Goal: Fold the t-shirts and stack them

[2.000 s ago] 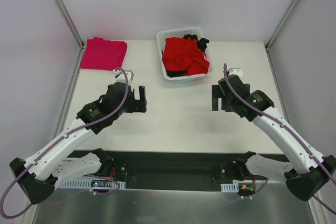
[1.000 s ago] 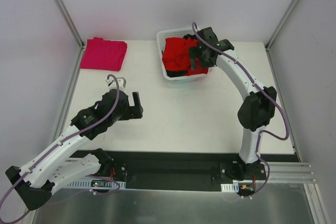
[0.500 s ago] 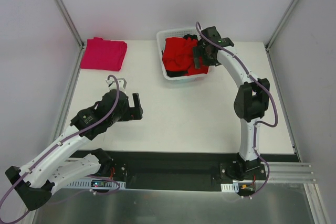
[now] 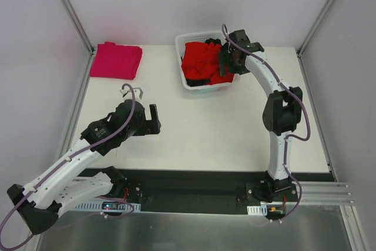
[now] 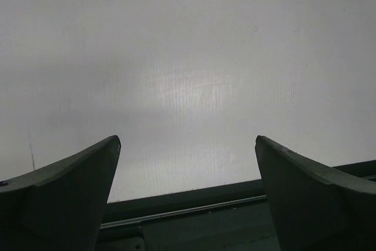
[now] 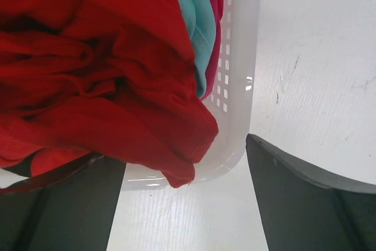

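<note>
A crumpled bright red t-shirt (image 4: 202, 63) fills the white basket (image 4: 187, 40) at the back of the table. A magenta-pink t-shirt (image 4: 116, 60) lies folded at the far left corner. My right gripper (image 4: 228, 63) hangs open over the basket's right side. In the right wrist view the red t-shirt (image 6: 100, 86) drapes over the basket's rim (image 6: 235, 98), its hem lying between the open fingers of my right gripper (image 6: 182, 157) without being pinched. Teal cloth (image 6: 197, 16) shows under the red. My left gripper (image 4: 154, 120) is open over bare table, and the left wrist view shows nothing between the fingers of my left gripper (image 5: 187, 139).
Black cloth (image 4: 227, 45) pokes out at the basket's far right corner. White walls with metal posts (image 4: 70, 10) close in the table on the left, back and right. A dark rail (image 5: 194, 213) runs along the table's near edge.
My right arm swung from above the right side of the table up to the basket, then crept slightly right over it. The left gripper drew back a little and holds still.
</note>
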Controlling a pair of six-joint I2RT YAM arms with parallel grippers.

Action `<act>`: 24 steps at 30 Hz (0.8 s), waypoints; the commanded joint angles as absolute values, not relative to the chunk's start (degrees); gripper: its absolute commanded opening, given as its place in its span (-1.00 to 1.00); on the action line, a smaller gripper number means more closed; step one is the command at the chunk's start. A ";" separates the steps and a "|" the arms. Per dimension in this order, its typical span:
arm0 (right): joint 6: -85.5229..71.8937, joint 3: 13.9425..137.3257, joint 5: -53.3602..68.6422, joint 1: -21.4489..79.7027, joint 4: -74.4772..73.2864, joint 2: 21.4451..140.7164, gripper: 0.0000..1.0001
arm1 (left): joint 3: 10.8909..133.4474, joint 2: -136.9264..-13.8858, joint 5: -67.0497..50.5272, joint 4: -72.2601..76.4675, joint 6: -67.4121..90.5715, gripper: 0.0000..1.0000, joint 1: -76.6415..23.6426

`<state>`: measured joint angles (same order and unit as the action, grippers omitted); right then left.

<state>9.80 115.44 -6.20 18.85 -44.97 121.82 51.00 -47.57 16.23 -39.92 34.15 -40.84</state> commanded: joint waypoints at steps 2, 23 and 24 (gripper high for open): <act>8.27 118.83 -2.64 18.54 -43.68 121.29 0.63 | 53.35 -47.81 15.12 -40.52 35.51 0.98 -40.87; 3.08 115.49 5.45 15.21 -40.96 127.52 0.47 | 53.96 -48.43 15.47 -41.57 35.51 0.98 -40.87; 2.99 115.14 5.01 14.94 -40.96 128.14 0.45 | 53.96 -48.51 15.56 -41.66 35.51 0.98 -40.87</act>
<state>4.54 115.92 5.10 16.45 -42.00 126.43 51.77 -48.73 15.40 -40.03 34.57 -40.84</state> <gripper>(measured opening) 0.734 0.992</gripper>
